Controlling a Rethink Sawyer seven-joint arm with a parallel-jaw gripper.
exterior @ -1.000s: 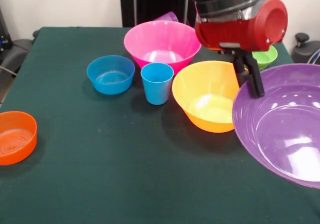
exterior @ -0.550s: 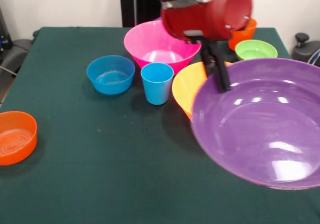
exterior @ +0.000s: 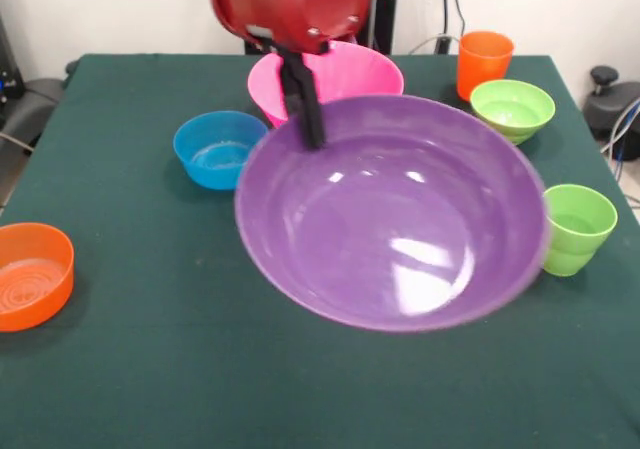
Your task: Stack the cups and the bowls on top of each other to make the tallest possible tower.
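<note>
The arm's gripper [exterior: 305,129] is clamped on the far rim of the big purple bowl [exterior: 390,214], one dark finger [exterior: 307,109] running down the inside of the wall. The bowl hangs in the air above the green table [exterior: 150,369], tipped so that its open mouth faces the camera (you can look straight into it, bright glints on the inner surface). It takes up most of the middle of the scene and hides whatever lies behind and under it.

Behind the purple bowl, the pink bowl [exterior: 350,69] stands on the table, only its upper rim and part of the inside showing past the arm's red wrist [exterior: 290,4]. Just left of it sits the small blue bowl [exterior: 215,149], upright, its right edge covered by the purple rim. Well apart, at the left edge of the table, is the small orange bowl [exterior: 30,274], upright and alone.

On the right side, the orange cup [exterior: 484,63] stands upright at the far corner. Just in front of it is the small green bowl [exterior: 512,109], close by, though I cannot tell whether the two touch. Nearer the camera, the green cup [exterior: 578,229] stands upright beside the purple bowl's right rim (the rim overlaps its left edge from this angle).
</note>
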